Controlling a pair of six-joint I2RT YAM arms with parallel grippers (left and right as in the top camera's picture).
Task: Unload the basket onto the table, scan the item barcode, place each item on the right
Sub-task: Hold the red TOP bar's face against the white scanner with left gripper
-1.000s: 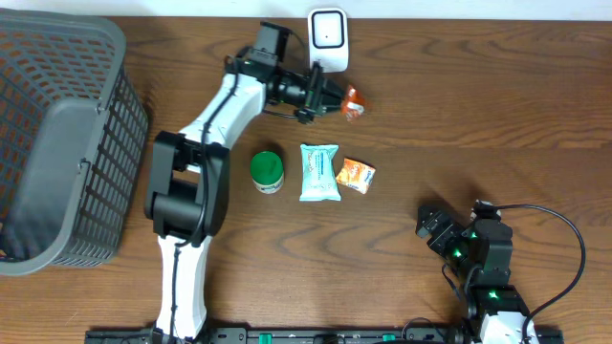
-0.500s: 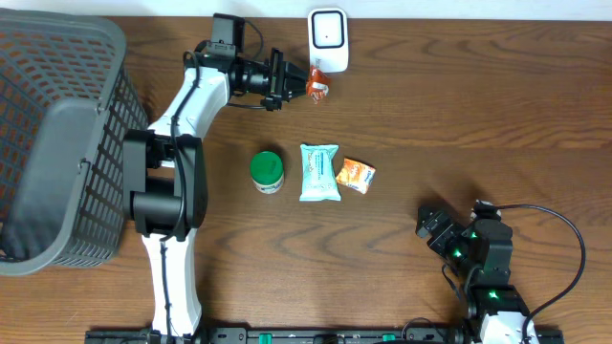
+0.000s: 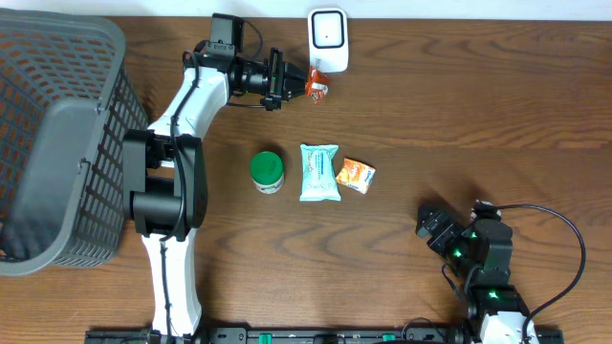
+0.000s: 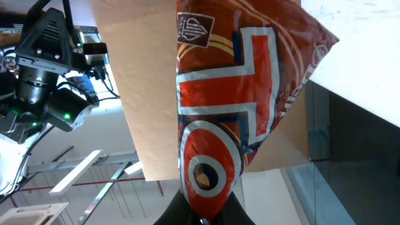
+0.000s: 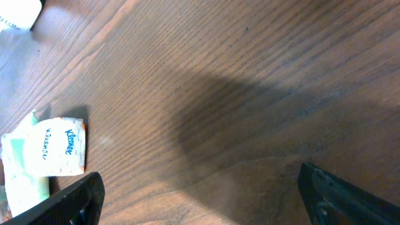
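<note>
Shifted leftward along the far edge of the table (image 3: 459,115) since a second ago, with the left gripper (image 3: 290,84) clenched on the red snack packet (image 3: 316,88), now just beside the lower left corner of the white scanner (image 3: 327,38). Near the table's middle, in a row: green-lidded jar (image 3: 268,172), tissue pack (image 3: 319,172), small orange packet (image 3: 356,175). At the left edge, grey basket (image 3: 57,143). Toward the near right corner, right gripper (image 3: 427,223) spread wide, grasping nothing.

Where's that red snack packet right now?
From overhead, the red packet is pinched in the left gripper, off the tabletop, just in front of the near left corner of the white scanner at the far side.
</note>
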